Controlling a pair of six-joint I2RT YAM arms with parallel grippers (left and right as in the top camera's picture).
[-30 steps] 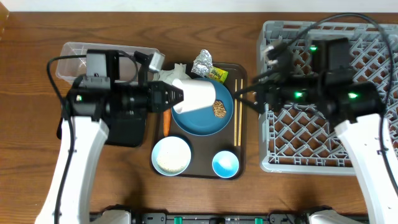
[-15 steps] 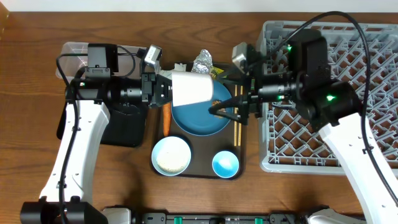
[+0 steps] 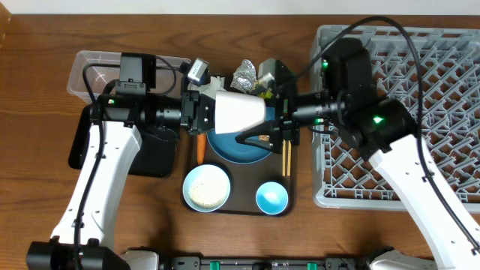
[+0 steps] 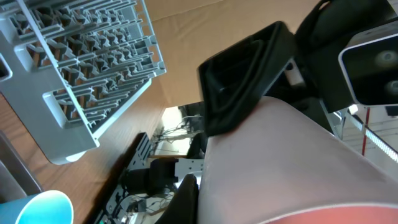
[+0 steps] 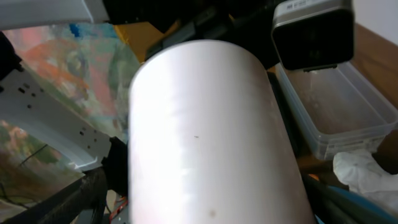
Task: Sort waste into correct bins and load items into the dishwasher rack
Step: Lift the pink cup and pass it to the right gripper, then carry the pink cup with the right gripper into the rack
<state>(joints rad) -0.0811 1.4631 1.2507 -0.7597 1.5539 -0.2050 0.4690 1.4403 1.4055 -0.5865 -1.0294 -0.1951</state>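
Note:
My left gripper (image 3: 208,112) is shut on the small pink cup (image 3: 240,114) and holds it on its side above the blue plate (image 3: 229,151). The cup shows large in the left wrist view (image 4: 298,168) and the right wrist view (image 5: 205,137). My right gripper (image 3: 262,124) is open, with a finger on each side of the cup's right end. The white bowl (image 3: 206,187) holds rice. The light blue cup (image 3: 271,197), the chopsticks (image 3: 285,161), the carrot (image 3: 200,147) and the foil ball (image 3: 244,73) are on the brown tray (image 3: 240,208). The brown food lump is partly hidden.
The grey dishwasher rack (image 3: 427,157) stands at the right. The clear tub (image 3: 84,64) and the black tray (image 3: 154,159) lie at the left under my left arm. White tissue (image 5: 357,171) shows beside the tub.
My left gripper has carried the pink cup to the right. My right gripper has moved left from the rack and now straddles the cup's end.

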